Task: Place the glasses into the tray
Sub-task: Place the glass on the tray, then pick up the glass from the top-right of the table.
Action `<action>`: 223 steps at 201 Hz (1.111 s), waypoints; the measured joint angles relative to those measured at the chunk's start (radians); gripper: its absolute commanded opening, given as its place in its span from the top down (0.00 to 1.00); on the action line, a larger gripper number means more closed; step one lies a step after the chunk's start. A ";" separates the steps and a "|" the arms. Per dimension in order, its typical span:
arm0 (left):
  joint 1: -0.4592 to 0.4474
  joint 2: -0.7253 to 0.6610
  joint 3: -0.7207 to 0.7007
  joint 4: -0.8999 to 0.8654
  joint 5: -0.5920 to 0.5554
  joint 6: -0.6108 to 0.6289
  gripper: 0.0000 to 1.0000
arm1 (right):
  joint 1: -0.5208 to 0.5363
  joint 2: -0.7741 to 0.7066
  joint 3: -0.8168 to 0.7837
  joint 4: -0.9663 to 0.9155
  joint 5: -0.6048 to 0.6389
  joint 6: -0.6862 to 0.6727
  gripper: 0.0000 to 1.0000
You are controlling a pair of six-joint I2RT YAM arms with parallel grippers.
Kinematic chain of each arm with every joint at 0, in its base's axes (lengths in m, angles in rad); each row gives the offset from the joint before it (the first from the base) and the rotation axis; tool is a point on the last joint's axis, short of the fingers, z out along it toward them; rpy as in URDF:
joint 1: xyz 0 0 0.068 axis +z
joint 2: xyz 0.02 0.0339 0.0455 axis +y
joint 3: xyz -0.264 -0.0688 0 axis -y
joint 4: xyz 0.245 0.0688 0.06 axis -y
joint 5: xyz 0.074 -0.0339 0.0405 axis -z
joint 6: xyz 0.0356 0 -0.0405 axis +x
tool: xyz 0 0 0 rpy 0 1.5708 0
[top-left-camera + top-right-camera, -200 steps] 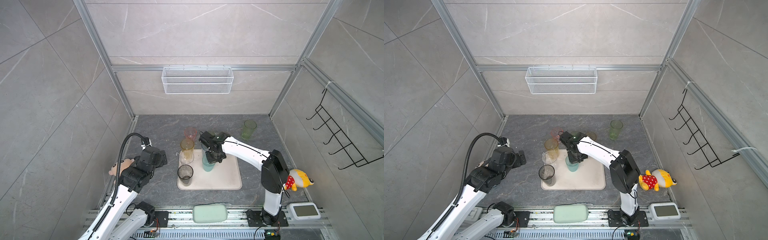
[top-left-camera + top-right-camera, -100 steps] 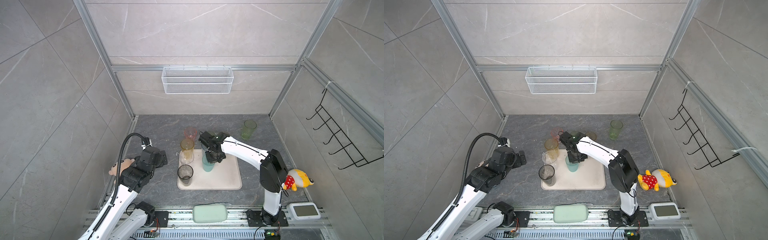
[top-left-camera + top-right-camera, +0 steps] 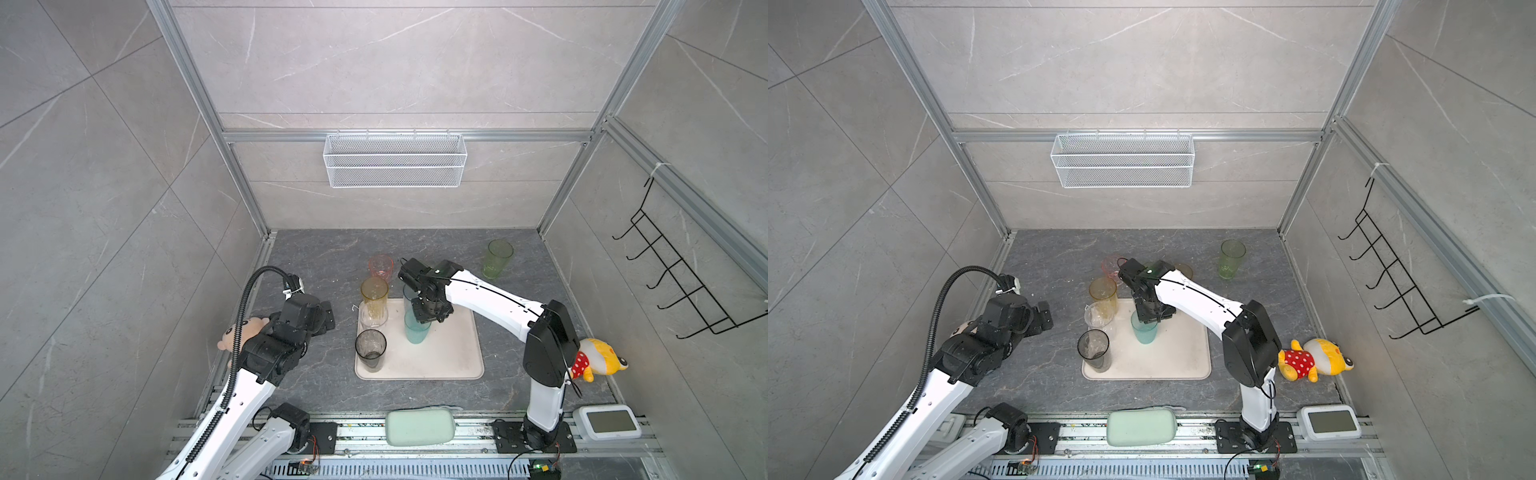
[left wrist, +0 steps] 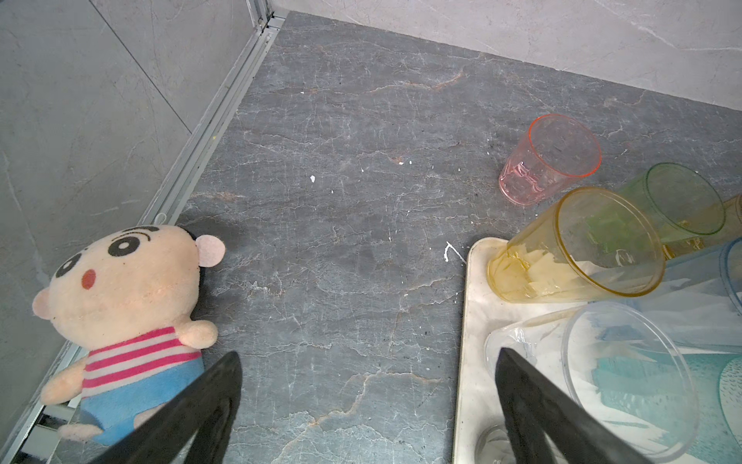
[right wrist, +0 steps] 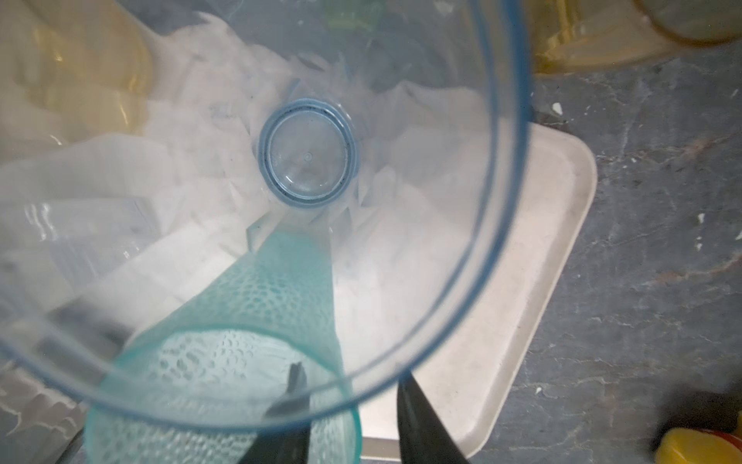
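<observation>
The cream tray (image 3: 451, 353) (image 3: 1179, 353) holds a tall amber glass (image 3: 374, 291), a clear glass (image 3: 373, 320), a smoky grey glass (image 3: 370, 349), a teal glass (image 3: 417, 332) (image 5: 257, 289) and a pale blue glass (image 5: 307, 156). My right gripper (image 3: 428, 318) (image 5: 349, 375) hangs over the teal glass with its jaws parted, one finger inside the rim and one outside. A pink glass (image 3: 380, 266) and a green glass (image 3: 496, 258) stand on the floor behind the tray. My left gripper (image 3: 322, 318) (image 4: 369, 355) is open over bare floor left of the tray.
A striped plush doll (image 4: 124, 289) lies by the left wall, and a yellow plush (image 3: 598, 357) lies by the right arm's base. A white wire basket (image 3: 395, 160) hangs on the back wall and a black hook rack (image 3: 673, 282) on the right wall. A pale green pad (image 3: 419, 426) sits on the front rail.
The right gripper's jaws have parted over the teal glass, which stands where it was. The left arm has not moved.
</observation>
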 measured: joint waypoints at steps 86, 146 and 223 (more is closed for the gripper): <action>0.000 -0.002 0.000 0.000 0.000 -0.002 0.02 | -0.005 -0.192 0.052 -0.061 0.210 -0.021 0.47; 0.000 -0.008 0.000 0.000 0.000 -0.003 0.02 | -0.123 -0.228 0.069 -0.010 0.352 -0.068 0.41; 0.000 -0.006 0.000 0.000 0.000 -0.003 0.02 | -0.309 -0.249 -0.003 0.204 0.445 -0.100 0.34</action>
